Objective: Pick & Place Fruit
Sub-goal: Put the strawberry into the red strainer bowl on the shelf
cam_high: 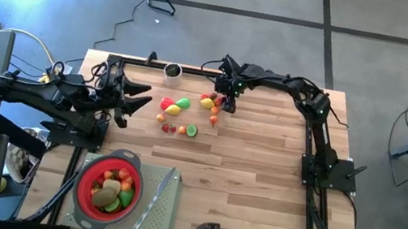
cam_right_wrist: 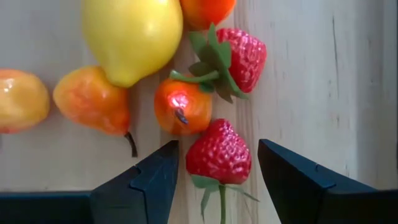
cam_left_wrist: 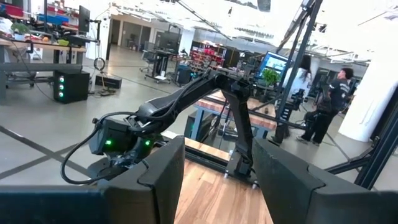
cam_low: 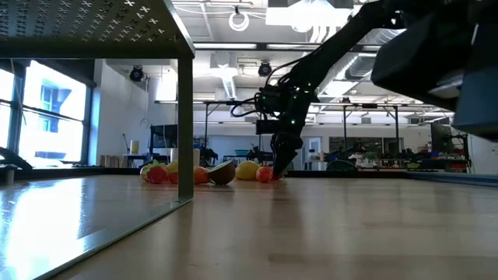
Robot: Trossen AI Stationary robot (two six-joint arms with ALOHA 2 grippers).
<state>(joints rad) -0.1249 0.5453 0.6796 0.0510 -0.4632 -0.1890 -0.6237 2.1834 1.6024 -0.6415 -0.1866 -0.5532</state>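
Small toy fruits (cam_high: 188, 112) lie loose on the wooden table toward its far side, and they also show in the low view (cam_low: 210, 173). My right gripper (cam_high: 228, 94) points steeply down over the right end of this group. In its wrist view it (cam_right_wrist: 217, 152) is open, with one finger on either side of a red strawberry (cam_right_wrist: 219, 140) lying on the table; small gaps show on both sides. Next to that lie a second strawberry (cam_right_wrist: 242, 56), a small orange fruit (cam_right_wrist: 183, 107) and a yellow fruit (cam_right_wrist: 132, 34). My left gripper (cam_high: 136, 100) waits open and raised at the table's left, holding nothing (cam_left_wrist: 217, 168).
A red strainer with a grey rim (cam_high: 80, 185) stands at the near left on a raised metal stand and holds several fruits. A slim grey knife (cam_high: 158, 198) lies beside it. A small white cup (cam_high: 172, 70) stands at the far edge. Bare wood spans the middle and right.
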